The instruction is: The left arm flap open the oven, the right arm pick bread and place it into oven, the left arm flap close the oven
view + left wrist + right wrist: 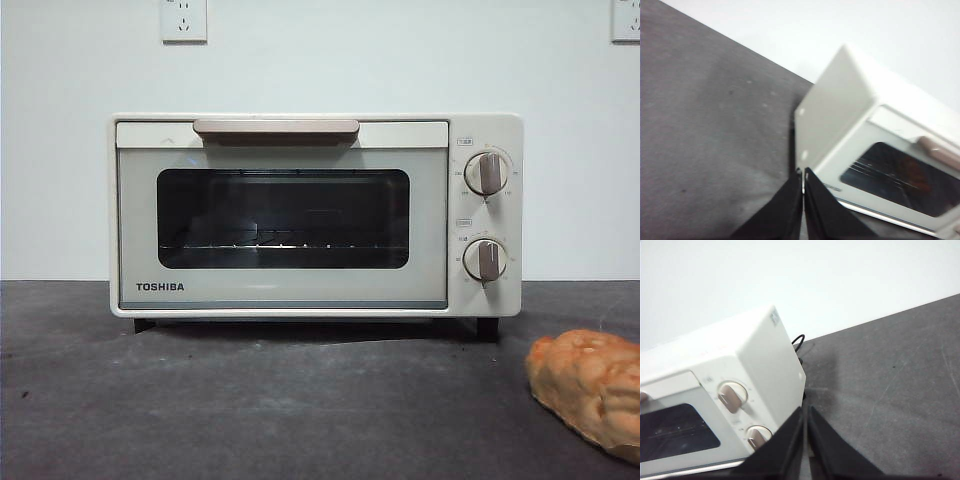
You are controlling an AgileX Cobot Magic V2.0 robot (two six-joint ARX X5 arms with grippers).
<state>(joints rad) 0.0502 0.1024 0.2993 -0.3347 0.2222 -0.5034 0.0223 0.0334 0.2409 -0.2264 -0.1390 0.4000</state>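
Note:
The cream-white TOSHIBA oven (pixel 315 215) stands on the dark table with its glass door shut, its beige bar handle (pixel 276 128) along the top and two round knobs (pixel 486 173) on its right. The golden-orange bread (pixel 590 388) lies on the table at the front right, partly cut off by the picture's edge. Neither arm shows in the front view. My left gripper (pixel 803 173) is shut and empty, held off the oven's left side (pixel 835 115). My right gripper (pixel 805 410) is shut and empty, off the oven's right side (pixel 775 370). The bread is in neither wrist view.
A wire rack (pixel 283 244) shows through the oven window. A white wall with two sockets (pixel 183 20) stands behind. A black cable (pixel 798 344) runs behind the oven's right rear corner. Dark table (pixel 250 400) spreads in front of the oven.

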